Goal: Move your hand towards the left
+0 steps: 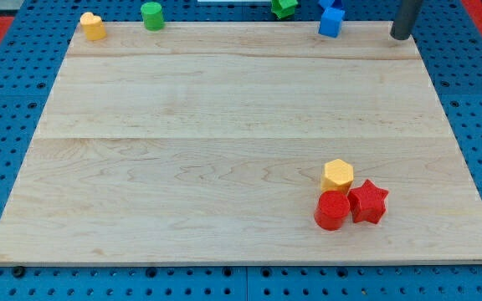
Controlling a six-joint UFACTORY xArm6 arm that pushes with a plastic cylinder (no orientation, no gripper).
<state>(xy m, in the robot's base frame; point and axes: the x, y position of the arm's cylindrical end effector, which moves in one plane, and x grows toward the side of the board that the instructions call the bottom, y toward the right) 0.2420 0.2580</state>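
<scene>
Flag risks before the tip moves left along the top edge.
1. My tip sits at the view's top right, and the blue cube lies just left of it; a leftward sweep may knock it off the board.
2. Further left, the green block and green cylinder sit near that same edge.

A lab bench setup is seen here: a pale wooden board (224, 142) is laid on a blue perforated mounting plate (7, 125), with small coloured test blocks scattered.
</scene>
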